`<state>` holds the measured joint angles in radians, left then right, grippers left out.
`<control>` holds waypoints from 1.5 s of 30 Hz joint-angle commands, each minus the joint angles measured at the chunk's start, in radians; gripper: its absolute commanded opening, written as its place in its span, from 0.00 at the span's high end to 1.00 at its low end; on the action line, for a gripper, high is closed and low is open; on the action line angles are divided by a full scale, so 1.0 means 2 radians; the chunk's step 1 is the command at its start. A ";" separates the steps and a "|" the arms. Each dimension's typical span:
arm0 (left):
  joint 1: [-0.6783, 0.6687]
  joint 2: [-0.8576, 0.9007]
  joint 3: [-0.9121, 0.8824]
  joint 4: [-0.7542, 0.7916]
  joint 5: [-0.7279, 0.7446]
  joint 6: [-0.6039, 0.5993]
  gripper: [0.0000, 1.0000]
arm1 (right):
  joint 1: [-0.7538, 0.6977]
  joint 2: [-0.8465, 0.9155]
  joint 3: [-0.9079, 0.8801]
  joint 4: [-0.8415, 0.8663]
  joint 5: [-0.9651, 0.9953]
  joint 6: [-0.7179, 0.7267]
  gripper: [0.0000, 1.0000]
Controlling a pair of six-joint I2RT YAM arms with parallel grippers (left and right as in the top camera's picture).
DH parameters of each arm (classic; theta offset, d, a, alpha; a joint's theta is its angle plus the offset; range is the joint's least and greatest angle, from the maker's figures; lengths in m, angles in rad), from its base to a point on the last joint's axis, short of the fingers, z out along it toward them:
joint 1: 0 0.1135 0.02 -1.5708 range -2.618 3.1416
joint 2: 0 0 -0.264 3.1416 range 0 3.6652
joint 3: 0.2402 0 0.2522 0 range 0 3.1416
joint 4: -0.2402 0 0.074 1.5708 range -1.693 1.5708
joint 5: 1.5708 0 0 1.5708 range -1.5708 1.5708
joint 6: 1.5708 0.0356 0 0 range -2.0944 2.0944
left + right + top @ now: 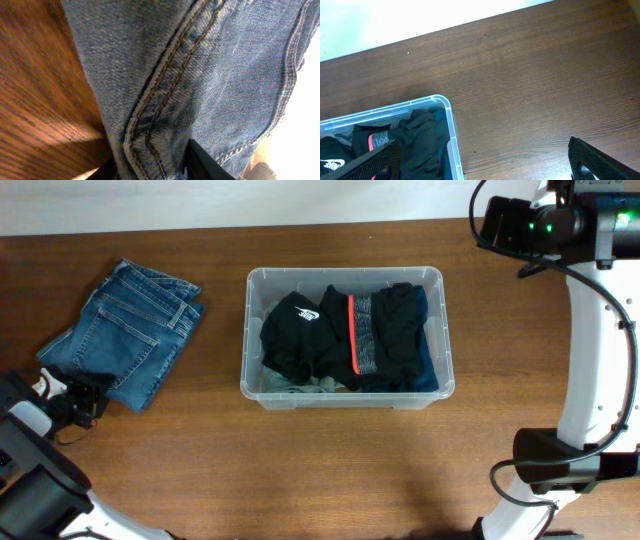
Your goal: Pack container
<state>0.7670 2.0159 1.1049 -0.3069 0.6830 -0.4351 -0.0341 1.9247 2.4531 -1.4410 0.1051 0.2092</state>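
Note:
The clear plastic container stands mid-table, holding black clothes and a dark garment with a red and grey waistband. Folded blue jeans lie on the table to its left. My left gripper is at the jeans' near corner. In the left wrist view, its two black fingers press on either side of a stitched denim fold. My right gripper hovers open past the container's far right corner, over bare wood, with nothing between its fingers.
The brown wooden table meets a white wall at the back. The right arm's white link extends along the right side, and the left arm's links reach in at the near left corner.

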 commanded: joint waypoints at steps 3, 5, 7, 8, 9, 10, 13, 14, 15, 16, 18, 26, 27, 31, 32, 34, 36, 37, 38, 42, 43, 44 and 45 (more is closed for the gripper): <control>-0.006 0.050 -0.035 -0.013 -0.112 0.001 0.88 | -0.003 -0.001 0.001 0.000 0.006 0.002 0.02; -0.006 0.049 -0.033 -0.011 -0.104 0.001 1.00 | -0.003 -0.001 0.001 0.000 0.006 0.002 0.02; -0.001 0.049 -0.025 -0.012 -0.079 0.001 0.99 | -0.003 -0.001 0.001 0.000 0.006 0.002 0.02; 0.002 0.049 -0.020 -0.012 -0.057 0.001 0.99 | -0.003 -0.001 0.001 0.000 0.006 0.002 0.02; 0.005 0.049 -0.016 -0.012 -0.033 0.001 0.99 | -0.003 -0.001 0.001 0.000 0.006 0.002 0.02; 0.007 0.049 -0.012 -0.012 -0.016 0.001 0.99 | -0.003 -0.001 0.001 0.000 0.006 0.002 0.02; 0.012 0.043 -0.006 -0.014 0.024 0.001 0.99 | -0.003 -0.001 0.001 0.000 0.006 0.002 0.02; 0.013 0.038 -0.006 -0.017 0.027 0.001 0.99 | -0.003 -0.001 0.001 0.000 0.006 0.002 0.02; 0.013 0.032 -0.006 -0.024 0.026 0.001 1.00 | -0.003 -0.001 0.001 0.000 0.006 0.002 0.02; 0.013 0.024 -0.006 -0.034 0.018 0.001 0.99 | -0.003 -0.001 0.001 0.000 0.006 0.002 0.02; 0.014 0.005 -0.006 -0.056 -0.012 0.003 1.00 | -0.003 -0.001 0.001 0.000 0.006 0.002 0.02; 0.022 -0.127 -0.006 -0.129 -0.175 0.010 0.99 | -0.003 -0.001 0.001 0.000 0.006 0.002 0.02; 0.021 -0.145 -0.006 -0.132 -0.175 0.010 1.00 | -0.003 -0.001 0.001 0.000 0.006 0.002 0.02; 0.011 -0.187 -0.006 -0.145 -0.197 0.010 0.99 | -0.003 -0.001 0.001 0.000 0.006 0.002 0.02; 0.008 -0.189 -0.006 -0.147 -0.203 0.010 0.99 | -0.003 -0.001 0.001 0.000 0.006 0.002 0.02; -0.001 -0.187 -0.008 -0.154 -0.217 0.010 0.99 | -0.003 -0.001 0.001 0.000 0.006 0.002 0.02; -0.009 -0.182 -0.013 -0.157 -0.223 0.010 0.99 | -0.003 -0.001 0.001 0.000 0.006 0.002 0.02; -0.012 -0.178 -0.016 -0.158 -0.224 0.010 0.99 | -0.003 -0.001 0.001 0.000 0.006 0.002 0.01; -0.015 -0.174 -0.020 -0.157 -0.224 0.010 0.99 | -0.003 -0.001 0.001 0.000 0.006 0.002 0.01; -0.019 -0.156 -0.033 -0.154 -0.224 0.010 0.99 | -0.003 -0.001 0.001 0.000 0.006 0.002 0.02; -0.019 -0.153 -0.037 -0.152 -0.224 0.010 0.98 | -0.003 -0.001 0.001 0.000 0.006 0.002 0.02; -0.019 -0.149 -0.039 -0.150 -0.224 0.010 0.99 | -0.003 -0.001 0.001 0.000 0.006 0.002 0.01; -0.019 -0.145 -0.041 -0.149 -0.224 0.010 0.98 | -0.003 -0.001 0.001 0.000 0.006 0.002 0.02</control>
<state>0.7349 1.6993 1.0431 -0.6067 0.2470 -0.4274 -0.0341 1.9247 2.4531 -1.4410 0.1055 0.2096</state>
